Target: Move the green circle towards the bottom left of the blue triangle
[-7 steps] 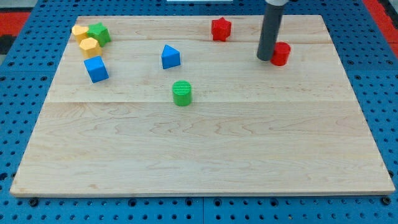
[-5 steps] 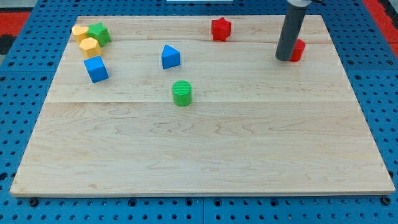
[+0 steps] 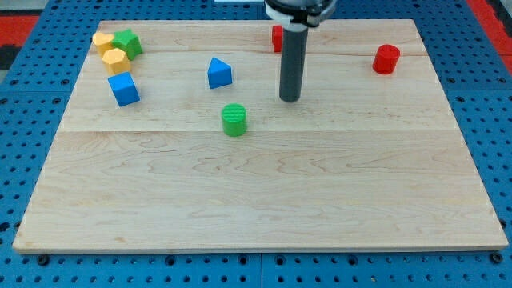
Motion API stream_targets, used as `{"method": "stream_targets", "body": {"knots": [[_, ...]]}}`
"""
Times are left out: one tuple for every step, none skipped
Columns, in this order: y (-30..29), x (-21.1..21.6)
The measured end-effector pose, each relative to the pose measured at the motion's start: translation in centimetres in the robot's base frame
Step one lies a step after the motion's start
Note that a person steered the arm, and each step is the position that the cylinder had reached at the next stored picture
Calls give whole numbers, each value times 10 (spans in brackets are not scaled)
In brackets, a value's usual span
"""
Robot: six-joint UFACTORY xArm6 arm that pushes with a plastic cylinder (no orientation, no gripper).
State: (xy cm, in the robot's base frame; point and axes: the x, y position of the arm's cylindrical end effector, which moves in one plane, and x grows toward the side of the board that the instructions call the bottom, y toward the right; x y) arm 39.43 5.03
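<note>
Eight blocks dot wooden board (image 3: 264,200); blue pegboard (image 3: 24,144) surrounds.

- Green circle (image 3: 234,119), ridged top.
- Blue triangle (image 3: 219,73); blue cube (image 3: 124,89).
- Two yellow blocks (image 3: 114,60), (image 3: 102,40); green star-like block (image 3: 127,42).
- Red cylinder (image 3: 386,59); red block (image 3: 277,38), half hidden, perhaps a star.
- Dark grey rod, my tip (image 3: 290,99).
- Pale wooden board (image 3: 256,192); blue perforated surround (image 3: 32,104).

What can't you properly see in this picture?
- Red block at the view's top: mostly hidden behind the rod, so its shape cannot be made out.
- The rod's top: cut off by the view's top edge. My tip shows, up and right of the green circle.
- Two yellow blocks: too small to name their shapes.
</note>
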Motion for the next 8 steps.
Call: {"method": "stream_targets", "body": {"knots": [[-26,22],[-79,22],[-70,21],[-52,29],[-71,46],[-100,47],[-102,46],[-90,15]]}}
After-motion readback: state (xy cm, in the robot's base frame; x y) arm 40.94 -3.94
